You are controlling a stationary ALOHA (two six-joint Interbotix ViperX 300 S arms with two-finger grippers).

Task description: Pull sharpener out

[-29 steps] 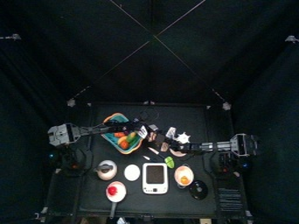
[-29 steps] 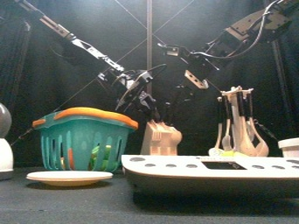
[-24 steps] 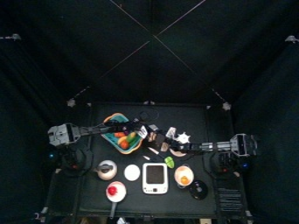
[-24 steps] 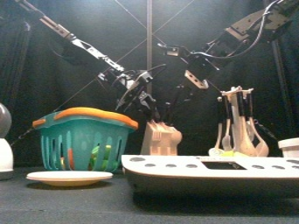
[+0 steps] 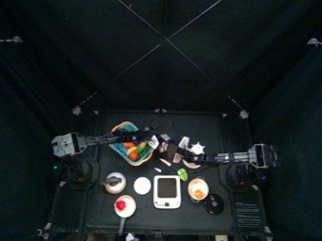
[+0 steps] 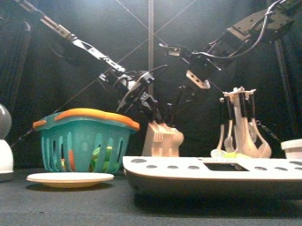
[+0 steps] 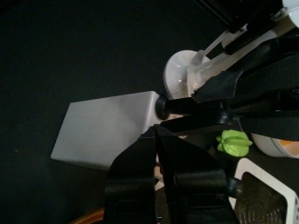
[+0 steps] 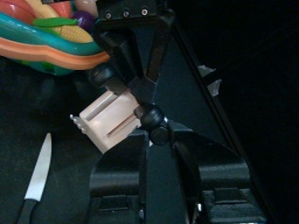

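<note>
Two grippers meet above the table's [image 6: 71, 208] middle: the left gripper [image 7: 163, 131] is clamped on a pale block [image 7: 107, 131], seemingly steadying it, while the right gripper [image 8: 149, 118] has its jaws around a black handle sticking out of the block, probably the sharpener's. Nearby, a teal basket [image 6: 80, 141] holds colourful fruit.

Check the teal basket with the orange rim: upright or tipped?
Upright. In the front view the basket stands level on the table, orange rim on top, opening upward.
</note>
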